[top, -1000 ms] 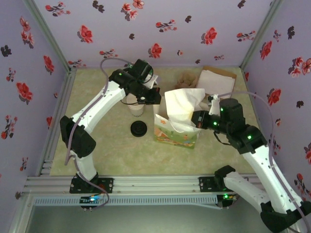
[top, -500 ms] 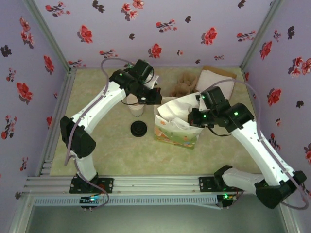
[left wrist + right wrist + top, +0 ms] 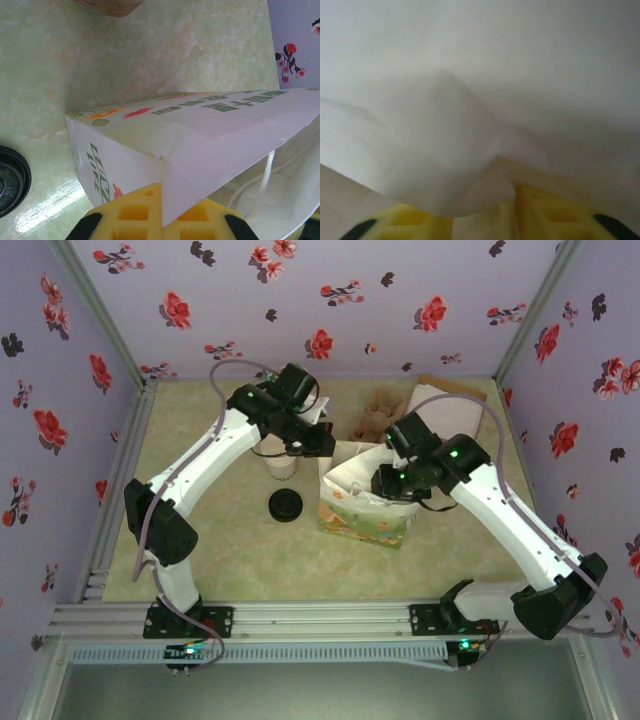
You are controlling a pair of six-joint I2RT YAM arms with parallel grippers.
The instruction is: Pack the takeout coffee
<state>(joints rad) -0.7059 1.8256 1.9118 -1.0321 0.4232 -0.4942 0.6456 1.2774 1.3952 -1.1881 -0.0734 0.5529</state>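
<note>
Lilac wallpaper [image 3: 300, 300] with red and dark flowers encloses a pale green marbled table [image 3: 220, 550] on three sides. We note both arms reaching in over a white paper bag [image 3: 365, 515] with green and orange print, which stands near the middle of the table with its mouth up. The left gripper [image 3: 320, 446] sits at the bag's far-left top corner; from the left wrist its yellow fingers [image 3: 145, 210] are closed on the bag [image 3: 200, 130], with the folded rim pinched between them. The right gripper [image 3: 380, 483] is down at the bag's mouth on the right side. The right wrist view shows white paper close up, a fold of it lying over the gap between the two yellow fingers [image 3: 550, 212]; that gripper [image 3: 480, 217] is opening. Behind the bag lies the brown pulp carrier [image 3: 375, 415], and just right of it a flat brown and white packet [image 3: 445, 400]. The takeout coffee [image 3: 281, 464], a small cream cup, stands on the table just left of the bag, outside it, partly under the left wrist. A round black lid [image 3: 285, 505] lies flat nearer to us than the cup, apart from it.
</note>
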